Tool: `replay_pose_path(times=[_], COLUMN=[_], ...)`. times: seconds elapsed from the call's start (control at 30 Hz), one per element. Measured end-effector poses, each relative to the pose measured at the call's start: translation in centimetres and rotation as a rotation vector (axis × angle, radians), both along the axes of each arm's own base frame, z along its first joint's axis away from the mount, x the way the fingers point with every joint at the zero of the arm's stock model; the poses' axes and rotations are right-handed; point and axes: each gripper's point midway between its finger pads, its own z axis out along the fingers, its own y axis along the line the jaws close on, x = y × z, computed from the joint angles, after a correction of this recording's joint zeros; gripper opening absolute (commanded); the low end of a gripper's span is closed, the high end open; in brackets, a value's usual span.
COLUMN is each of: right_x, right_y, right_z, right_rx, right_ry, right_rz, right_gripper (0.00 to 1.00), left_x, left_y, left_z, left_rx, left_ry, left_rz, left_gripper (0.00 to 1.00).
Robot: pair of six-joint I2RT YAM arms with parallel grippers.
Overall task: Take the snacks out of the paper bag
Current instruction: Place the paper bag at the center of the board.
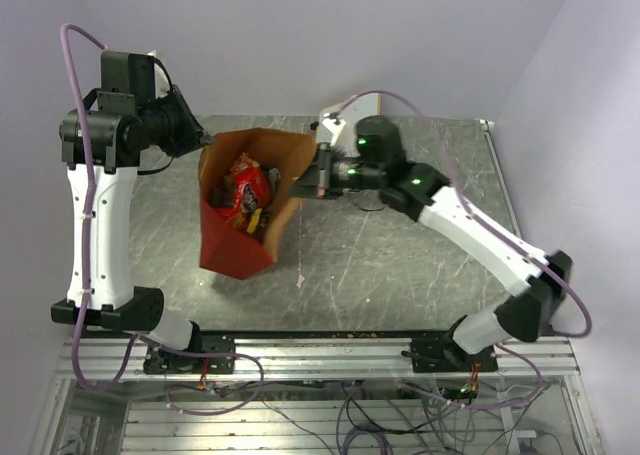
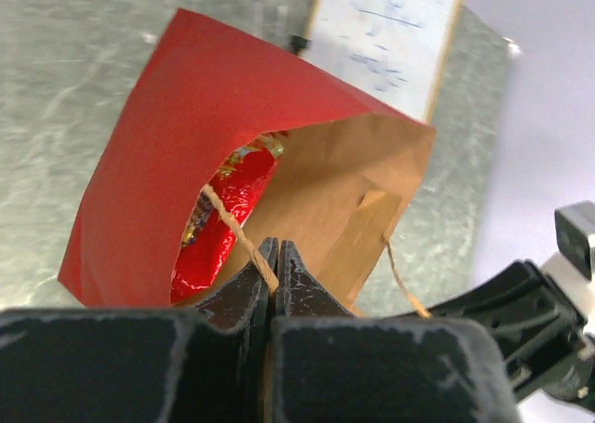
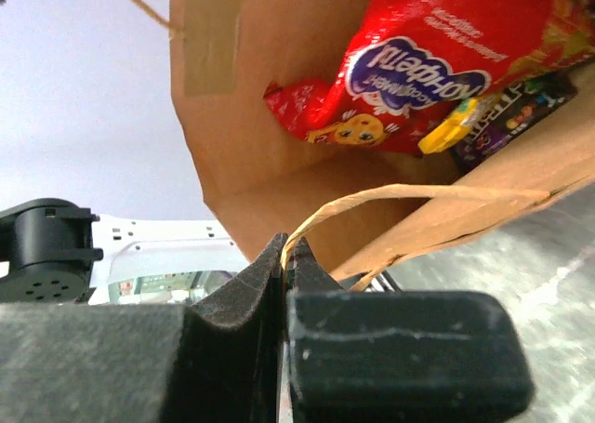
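L tool [image 2: 276,256] is clenched on the left loop handle [image 2: 237,230], twine running btwn the pads. R tool [image 3: 284,251] is likewise pinched shut, on the right loop handle [image 3: 414,195]. The loops are drawn apart, so the paper bag [image 1: 228,250] has its mouth spread open twd the overhead cam. It sits btwn the two arms; base is held up off the table [image 1: 400,260].

Inside: red cookie packet [image 3: 423,60] w/ blue oval logo, plus a yellow bar [image 3: 453,125] and a dark-wrapped bar [image 3: 507,116] just beside it. No snacks out yet.

Step, my read: bag held open, pre-extraction. Next move prob needs one tool to drop its loop & reach in for the packet while the other holds its side up, or both to tip it. Bag walls are soft and could sag shut once one side goes.

Table: grey marbled top, pale scuffs, a few specks near the front. Alu rail [image 1: 320,347] at the near edge carries the arm bases, cables below. Plain pale lilac walls [image 1: 300,45] behind & to the right.
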Motion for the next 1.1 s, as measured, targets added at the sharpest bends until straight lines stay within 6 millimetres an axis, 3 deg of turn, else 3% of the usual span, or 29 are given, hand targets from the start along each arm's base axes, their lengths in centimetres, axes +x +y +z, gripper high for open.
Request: replay_pose_path(times=[0.1,0.23,0.37,0.53,0.67,0.77,1.0,1.1], right_x=[-0.7,0.3,1.4,1.1,-0.1,-0.9,-4.4,-5.6], right_y=[4.4,8.8,11.4,13.0,13.2,12.9,8.7,6.9], right_z=[-1.6,-2.4,-1.9,-1.7,-2.3,-3.7,-11.9,-13.7], right_rx=[-0.012,-0.011,0.022,0.051,0.061,0.045,-0.104,-0.176], right_ry=[0.029,0.033,0.027,0.013,0.029,0.028,0.128,0.14], right_rz=[0.065,0.102,0.134,0.218,0.293,0.33,0.363,0.376], right_gripper=[0.0,0.0,0.0,0.0,0.0,0.0,0.01,0.14], left_x=[0.4,1.8,2.4,3.1,4.4,5.0,3.9,2.8], left_y=[2.5,6.5,9.5,11.7,12.6,12.2,8.1,5.7], left_z=[-1.5,-3.3,-3.7,-2.2,-0.1,0.2,-4.3,-5.7], left_rx=[0.061,0.148,0.222,0.262,0.284,0.286,0.156,0.054], left_ry=[0.061,0.129,0.138,0.069,-0.045,-0.129,-0.175,-0.192], left_rz=[0.063,0.166,0.232,0.279,0.271,0.228,0.037,-0.047], left_gripper=[0.07,0.07,0.1,0.09,0.11,0.07,0.07,0.07])
